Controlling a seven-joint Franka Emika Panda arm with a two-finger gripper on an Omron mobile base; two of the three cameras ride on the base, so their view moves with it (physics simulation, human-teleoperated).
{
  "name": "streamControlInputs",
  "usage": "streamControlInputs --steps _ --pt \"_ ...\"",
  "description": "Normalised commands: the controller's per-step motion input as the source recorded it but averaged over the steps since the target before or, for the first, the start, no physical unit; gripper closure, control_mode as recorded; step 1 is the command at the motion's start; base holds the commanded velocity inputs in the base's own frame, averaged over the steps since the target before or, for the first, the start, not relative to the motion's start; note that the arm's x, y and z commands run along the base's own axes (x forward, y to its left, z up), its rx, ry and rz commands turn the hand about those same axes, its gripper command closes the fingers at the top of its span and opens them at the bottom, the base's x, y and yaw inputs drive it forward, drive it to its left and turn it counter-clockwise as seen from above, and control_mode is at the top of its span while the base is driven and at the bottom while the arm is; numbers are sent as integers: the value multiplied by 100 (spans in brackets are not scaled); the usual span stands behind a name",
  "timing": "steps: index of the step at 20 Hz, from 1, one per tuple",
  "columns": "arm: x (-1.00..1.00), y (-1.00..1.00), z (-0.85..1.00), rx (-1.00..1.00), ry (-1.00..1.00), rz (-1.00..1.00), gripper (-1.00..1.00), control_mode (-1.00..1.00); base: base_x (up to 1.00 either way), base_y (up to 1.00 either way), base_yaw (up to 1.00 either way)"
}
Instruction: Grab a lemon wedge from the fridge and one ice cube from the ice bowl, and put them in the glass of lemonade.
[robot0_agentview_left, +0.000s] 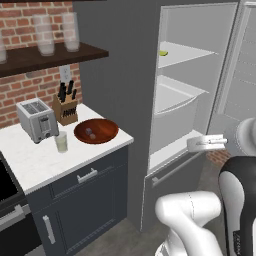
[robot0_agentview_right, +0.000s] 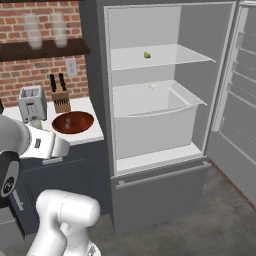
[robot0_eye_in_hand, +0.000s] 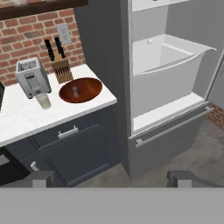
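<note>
Low at the hand view's bottom edge the pincer shows its two dark fingertips set far apart, jaws spread wide with nothing between them and nothing touched; it hangs in the air well back from both the fridge and the counter. From the left base view the hand sits at the right, level with the fridge's lower ledge, fingers pointing left toward the open compartment. Fridge door is swung fully open to the right, baring a pale grey interior. On the upper shelf lies the lemon wedge, a tiny yellow-green piece toward the shelf's middle in the right base view; from the left base view it lies at that shelf's left end. Below it is a deep drawer bin with a small pale speck at its back rim, too small to tell. Left of the fridge, on the white counter, the ice bowl rests near the right end with two small pale cubes inside. Just left of the bowl stands the glass of lemonade, in front of the toaster. A knife block stands behind the bowl against the brick wall. Above, a dark shelf carries frosted glasses
</note>
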Motion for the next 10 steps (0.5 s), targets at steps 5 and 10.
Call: streamControlInputs --steps 5,10 --pt "-10 0 0 0 0 0 -100 -100 0 0 0" --pt "-70 -1 4 0 -3 -1 -100 -100 0 0 0"
